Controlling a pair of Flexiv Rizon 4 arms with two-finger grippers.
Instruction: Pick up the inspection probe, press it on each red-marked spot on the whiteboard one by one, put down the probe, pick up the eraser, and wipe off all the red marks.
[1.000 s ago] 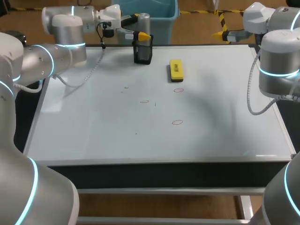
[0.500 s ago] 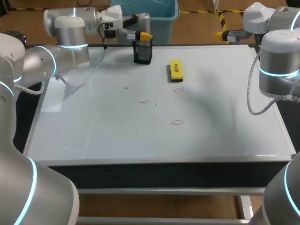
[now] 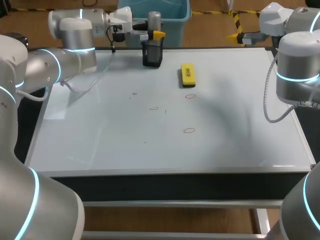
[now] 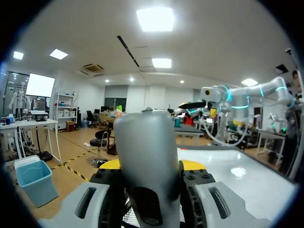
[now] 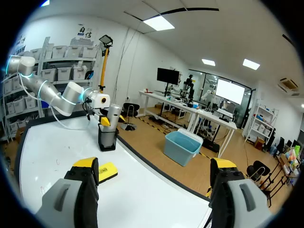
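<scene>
Inspection probe [image 3: 154,21], smooth grey cylinder, upright in black holder [image 3: 152,56]

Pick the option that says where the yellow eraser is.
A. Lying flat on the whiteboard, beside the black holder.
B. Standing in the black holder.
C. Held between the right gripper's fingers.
A: the yellow eraser lies flat on the whiteboard, apart from the black holder, and the right gripper has its fingers wide apart with nothing between them.
</scene>
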